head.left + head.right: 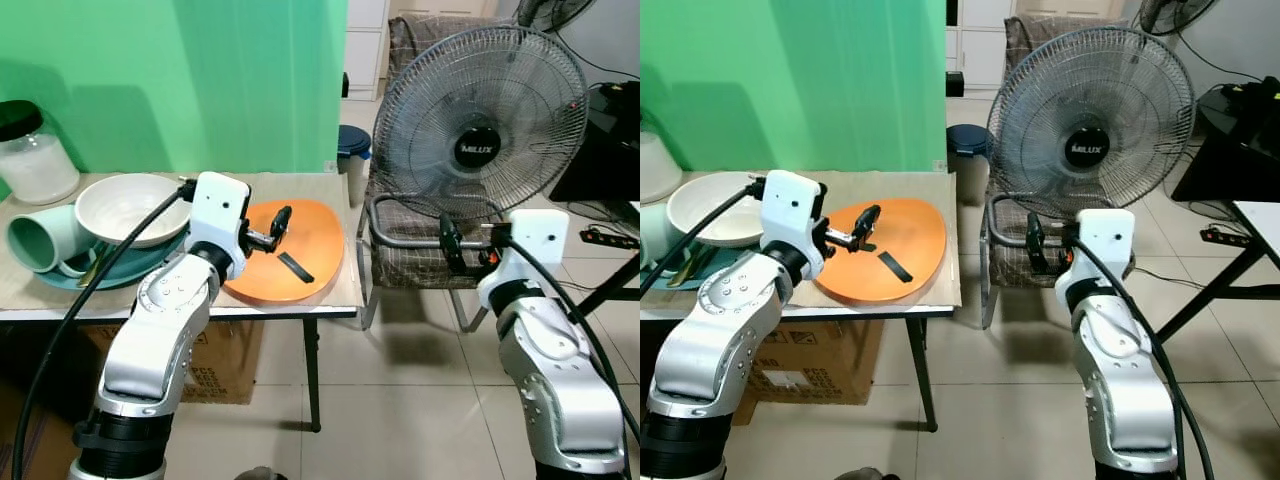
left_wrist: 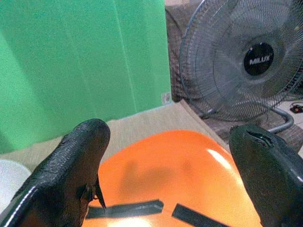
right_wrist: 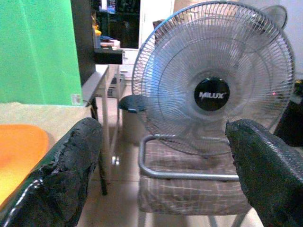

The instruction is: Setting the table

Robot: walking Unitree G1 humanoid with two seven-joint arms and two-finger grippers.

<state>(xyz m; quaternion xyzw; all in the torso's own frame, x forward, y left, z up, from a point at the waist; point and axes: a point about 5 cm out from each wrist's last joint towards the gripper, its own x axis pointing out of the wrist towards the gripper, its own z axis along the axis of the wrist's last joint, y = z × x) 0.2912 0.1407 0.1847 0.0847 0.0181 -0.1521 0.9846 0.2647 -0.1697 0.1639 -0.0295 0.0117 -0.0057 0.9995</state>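
Observation:
An orange placemat (image 1: 305, 245) with black tape strips (image 1: 295, 267) lies at the right end of the table (image 1: 280, 185). My left gripper (image 1: 277, 229) hovers well above the mat's left part, open with nothing between its fingers (image 2: 71, 165). At the table's left, a white bowl (image 1: 125, 205) rests on a teal plate (image 1: 130, 268), with a mint green cup (image 1: 45, 240) lying on its side beside it. My right gripper (image 1: 452, 245) is held off the table to the right, open and empty, in front of a chair.
A large standing fan (image 1: 478, 125) sits on a checked chair (image 1: 420, 255) right of the table. A lidded jar (image 1: 30, 155) stands at the back left. A cardboard box (image 1: 215, 360) is under the table. A green wall is behind; tiled floor lies ahead.

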